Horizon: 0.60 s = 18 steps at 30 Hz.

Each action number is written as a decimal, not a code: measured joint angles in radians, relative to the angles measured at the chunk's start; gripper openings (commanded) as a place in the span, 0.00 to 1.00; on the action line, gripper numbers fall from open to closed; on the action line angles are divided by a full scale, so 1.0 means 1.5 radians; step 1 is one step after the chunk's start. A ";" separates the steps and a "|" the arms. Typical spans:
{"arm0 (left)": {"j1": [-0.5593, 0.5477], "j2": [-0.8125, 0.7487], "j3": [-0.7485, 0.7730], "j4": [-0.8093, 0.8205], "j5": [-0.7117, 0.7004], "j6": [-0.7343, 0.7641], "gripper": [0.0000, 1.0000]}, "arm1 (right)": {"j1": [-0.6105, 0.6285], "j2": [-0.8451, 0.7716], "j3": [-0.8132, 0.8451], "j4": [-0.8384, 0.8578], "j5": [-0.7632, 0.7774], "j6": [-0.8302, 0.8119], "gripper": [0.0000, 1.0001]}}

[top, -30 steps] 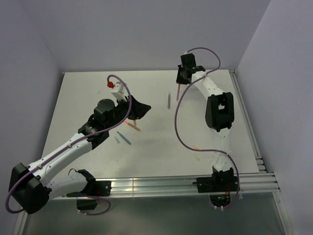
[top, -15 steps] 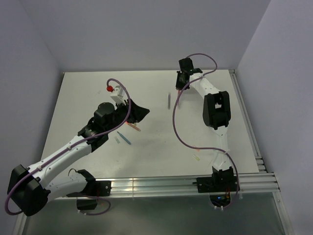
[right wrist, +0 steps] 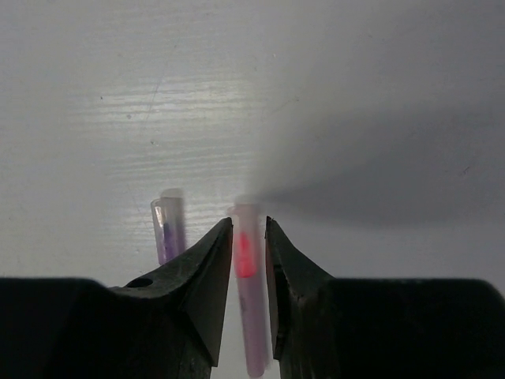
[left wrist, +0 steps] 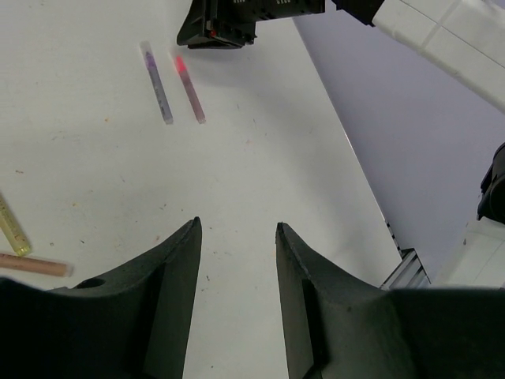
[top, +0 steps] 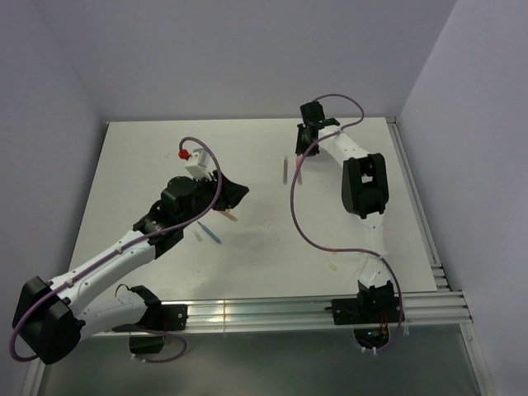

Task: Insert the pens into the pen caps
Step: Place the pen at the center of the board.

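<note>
Straddling pink-red pen (right wrist: 251, 316) with right gripper (right wrist: 248, 225); jaws narrow, pinch or clearance: cannot tell. Left gripper (left wrist: 237, 225) jaws spread, empty. Step likely pen release. Next: open wider, lift clear of pink-red pen.

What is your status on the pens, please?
Left pincer open, empty. Right pincer narrowly open astride pink-red pen, flat on table beside grey-purple pen. Nothing blocking.

Bright, even light; soft shadow w/ glare on table (right wrist: 197, 110).

white table (top: 140, 173), possibly aluminium rail (top: 264, 312)
</note>
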 measured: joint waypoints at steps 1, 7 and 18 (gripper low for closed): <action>0.000 0.000 0.000 -0.001 -0.001 0.000 0.47 | 0.000 0.000 -0.006 0.000 0.002 -0.001 0.33; 0.000 0.000 0.000 -0.001 -0.008 -0.001 0.48 | 0.002 -0.002 -0.037 0.009 0.015 0.000 0.34; 0.000 0.000 0.000 -0.014 -0.054 -0.010 0.52 | 0.008 -0.270 -0.246 0.097 0.052 0.021 0.43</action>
